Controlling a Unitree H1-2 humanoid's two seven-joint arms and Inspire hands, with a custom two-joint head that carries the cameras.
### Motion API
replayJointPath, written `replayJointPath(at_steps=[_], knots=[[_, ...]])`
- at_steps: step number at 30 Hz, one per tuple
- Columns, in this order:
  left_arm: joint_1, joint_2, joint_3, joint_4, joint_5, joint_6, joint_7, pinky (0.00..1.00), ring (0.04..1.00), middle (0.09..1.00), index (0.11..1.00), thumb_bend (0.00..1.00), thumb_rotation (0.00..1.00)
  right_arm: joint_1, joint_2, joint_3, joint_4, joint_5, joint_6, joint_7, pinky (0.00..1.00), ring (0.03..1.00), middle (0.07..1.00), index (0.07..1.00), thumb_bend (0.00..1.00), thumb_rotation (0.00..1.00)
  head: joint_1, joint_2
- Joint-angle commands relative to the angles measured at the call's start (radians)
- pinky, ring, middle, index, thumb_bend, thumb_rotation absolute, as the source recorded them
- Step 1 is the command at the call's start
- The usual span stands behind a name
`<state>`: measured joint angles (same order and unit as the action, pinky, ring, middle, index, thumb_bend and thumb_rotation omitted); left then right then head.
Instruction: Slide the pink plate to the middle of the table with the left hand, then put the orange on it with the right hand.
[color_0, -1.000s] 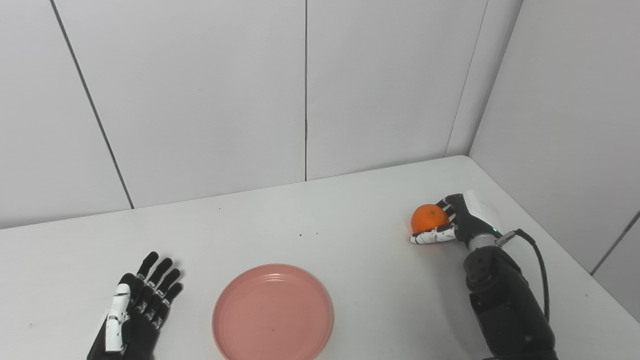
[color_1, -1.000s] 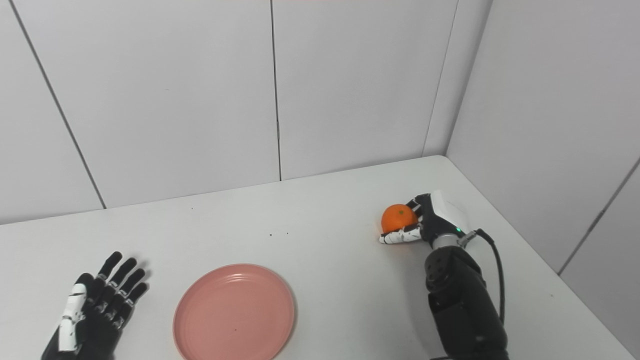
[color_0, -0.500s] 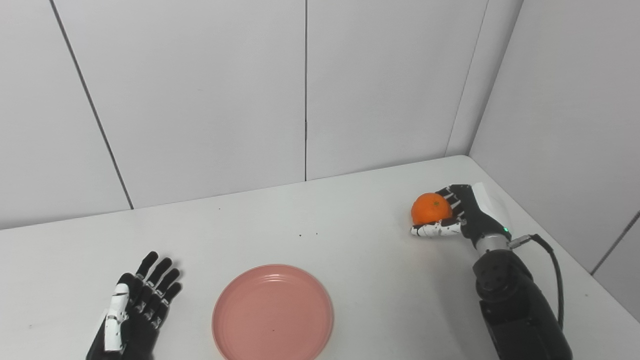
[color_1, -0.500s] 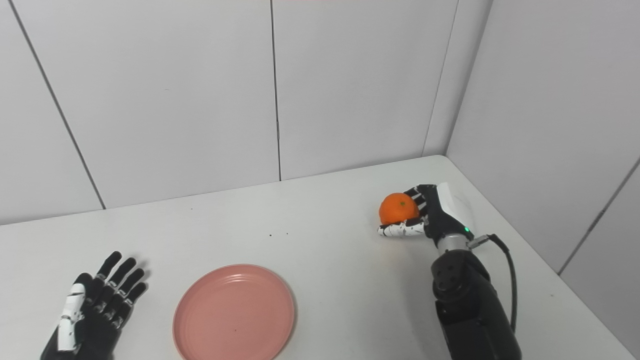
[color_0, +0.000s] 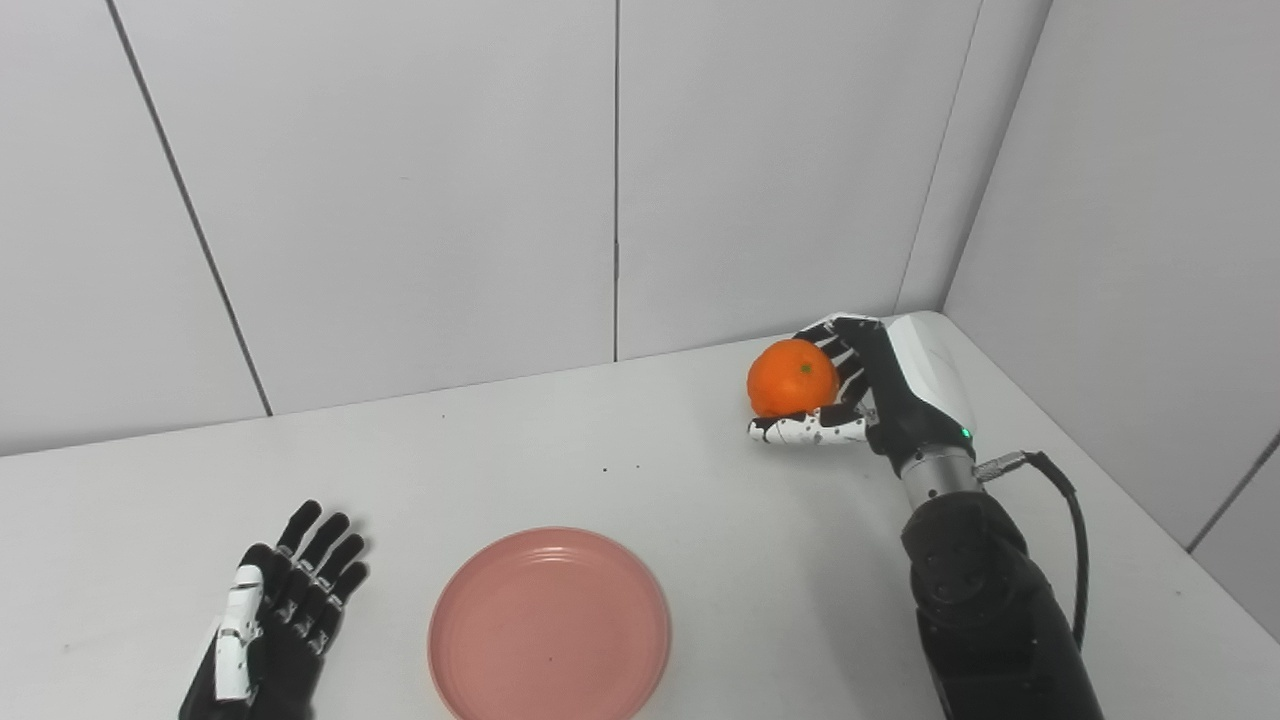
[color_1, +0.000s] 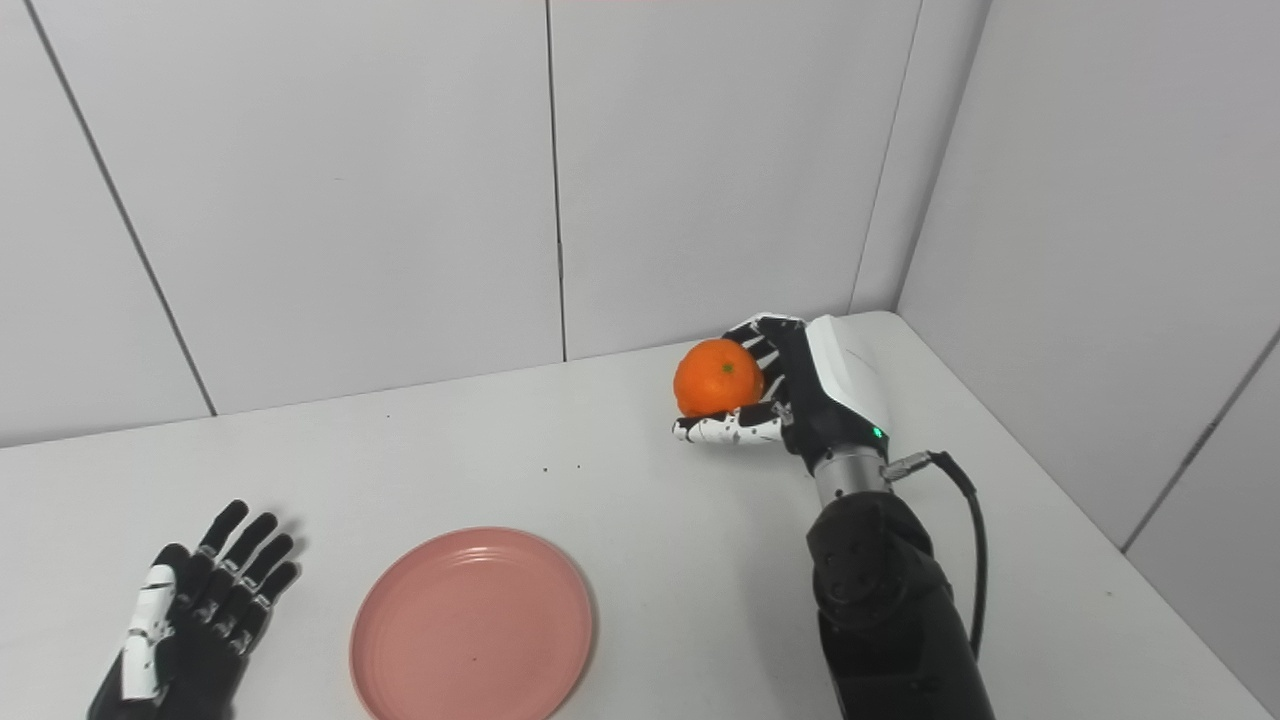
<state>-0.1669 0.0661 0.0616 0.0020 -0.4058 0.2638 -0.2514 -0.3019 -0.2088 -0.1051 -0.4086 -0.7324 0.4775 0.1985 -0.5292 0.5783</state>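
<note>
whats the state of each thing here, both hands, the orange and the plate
left hand: open, fingers apart, holding nothing, beside the plate
right hand: shut on the orange, raised off the table
orange: held in the right hand, clear of the table
pink plate: empty, flat on the table

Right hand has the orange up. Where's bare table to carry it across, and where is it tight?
Bare table runs between the right hand, shut on the orange, and the pink plate: a clear path down and left. The back strip along the wall is bare too. Tightest is the front left, where the open left hand lies beside the plate, apart from it.
</note>
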Motion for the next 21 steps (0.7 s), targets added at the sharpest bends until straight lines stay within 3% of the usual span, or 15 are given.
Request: replayJointPath(at_steps=[1, 6, 14, 21], knots=[[0.026, -0.008, -0.011, 0.019, 0.025, 0.03, 0.026, 0.94, 0.921, 0.925, 0.915, 0.33, 1.0, -0.051, 0.022, 0.022, -0.063, -0.037, -0.008, 0.022, 0.38, 0.437, 0.481, 0.513, 0.63, 0.16, 0.022, 0.004], [0.032, -0.023, -0.016, 0.008, 0.028, 0.031, 0.042, 0.92, 0.91, 0.917, 0.906, 0.35, 1.0, -0.057, 0.061, 0.082, -0.092, -0.073, -0.009, 0.052, 0.37, 0.436, 0.476, 0.511, 0.63, 0.13, 0.058, 0.01], [0.047, -0.057, -0.036, -0.026, 0.076, 0.031, 0.085, 0.9, 0.899, 0.905, 0.891, 0.37, 1.0, -0.041, 0.109, 0.219, -0.035, -0.032, -0.063, 0.014, 0.35, 0.439, 0.484, 0.512, 0.64, 0.1, 0.153, 0.023], [0.063, -0.085, -0.059, -0.067, 0.105, 0.047, 0.117, 0.9, 0.899, 0.904, 0.888, 0.38, 1.0, -0.012, 0.152, 0.309, -0.013, -0.037, -0.062, -0.014, 0.34, 0.424, 0.486, 0.511, 0.66, 0.11, 0.236, 0.042]])
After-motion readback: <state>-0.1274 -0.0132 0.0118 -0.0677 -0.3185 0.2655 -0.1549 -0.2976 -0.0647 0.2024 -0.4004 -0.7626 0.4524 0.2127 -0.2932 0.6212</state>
